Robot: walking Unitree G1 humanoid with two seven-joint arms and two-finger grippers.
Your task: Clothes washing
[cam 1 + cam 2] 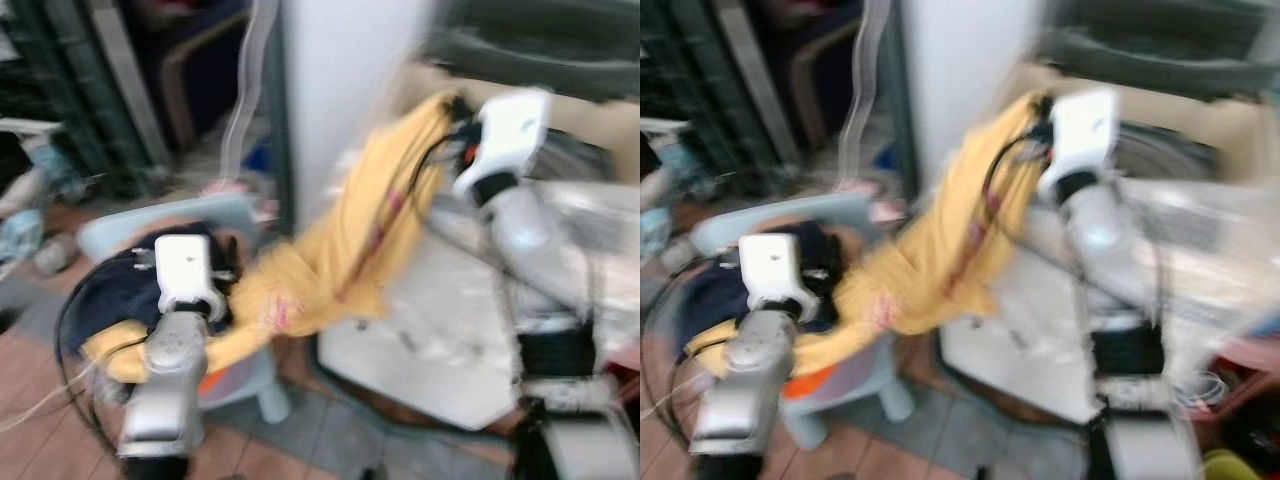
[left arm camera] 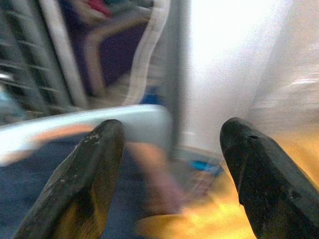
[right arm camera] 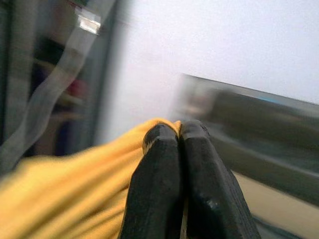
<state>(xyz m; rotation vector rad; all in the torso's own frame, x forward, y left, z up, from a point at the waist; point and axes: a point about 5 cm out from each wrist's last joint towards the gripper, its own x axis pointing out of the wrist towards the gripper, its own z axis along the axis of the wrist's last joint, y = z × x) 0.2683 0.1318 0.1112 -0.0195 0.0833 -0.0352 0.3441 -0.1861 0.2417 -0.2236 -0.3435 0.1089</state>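
A yellow garment [image 1: 340, 250] stretches from the pale blue laundry basket [image 1: 225, 212] at lower left up to my right gripper [image 1: 452, 108], which is raised by the white washing machine [image 1: 440, 330]. In the right wrist view that gripper [image 3: 178, 130] is shut on the yellow garment's [image 3: 75, 184] top edge. My left gripper [image 2: 172, 144] stands open over the basket rim [image 2: 124, 122], above dark blue clothes [image 2: 30, 189]. Its wrist [image 1: 185, 270] sits above the basket. All views are blurred.
A white wall panel [image 1: 330, 80] stands behind the basket, with a translucent hose [image 1: 245, 90] and dark shelving [image 1: 70, 90] to its left. The floor [image 1: 40, 370] is brown tile with a band of grey tiles in front of the machine. Loose items lie at far left.
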